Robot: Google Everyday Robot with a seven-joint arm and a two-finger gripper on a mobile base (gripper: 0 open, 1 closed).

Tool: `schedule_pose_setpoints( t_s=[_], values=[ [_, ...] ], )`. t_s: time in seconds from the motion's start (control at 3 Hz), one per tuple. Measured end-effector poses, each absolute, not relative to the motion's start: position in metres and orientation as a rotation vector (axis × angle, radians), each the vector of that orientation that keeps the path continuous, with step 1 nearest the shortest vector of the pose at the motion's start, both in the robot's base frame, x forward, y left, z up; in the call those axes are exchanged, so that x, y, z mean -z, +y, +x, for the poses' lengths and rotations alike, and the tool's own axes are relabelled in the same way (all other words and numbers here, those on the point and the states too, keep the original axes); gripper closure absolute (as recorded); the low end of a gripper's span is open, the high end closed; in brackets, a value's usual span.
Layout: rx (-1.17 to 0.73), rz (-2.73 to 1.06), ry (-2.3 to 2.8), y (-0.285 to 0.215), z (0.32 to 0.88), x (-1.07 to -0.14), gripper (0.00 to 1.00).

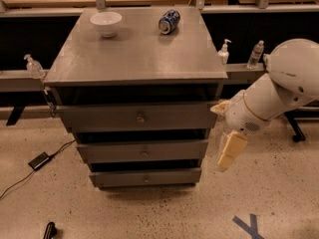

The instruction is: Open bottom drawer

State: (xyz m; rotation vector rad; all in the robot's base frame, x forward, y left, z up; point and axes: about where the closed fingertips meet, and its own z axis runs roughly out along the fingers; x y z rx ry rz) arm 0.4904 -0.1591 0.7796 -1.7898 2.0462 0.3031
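bottom drawer (119, 177): lowest of the three fronts on the grey cabinet (137, 116). Long axis is run left to right, face is turned toward the camera.
knob (146, 178): tiny thing at the front's centre, barely made out tbh.
claw (231, 152): hung pointing down just off the cabinet's right side, about level with the middle drawer (99, 152), nothing touched. Wide open.
tabletop (134, 59): bowl (105, 23) and tipped can (169, 21) are carried near the cabinet's back edge.
hidden: drawer insides are lost in shadow.
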Motion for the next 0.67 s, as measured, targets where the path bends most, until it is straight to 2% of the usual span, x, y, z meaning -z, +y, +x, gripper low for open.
schedule_pose_setpoints(
  t_s=[0.67],
  values=[
    [-0.367, -1.797, 2.088, -0.157, 0.5, -0.736, 0.0]
  ],
)
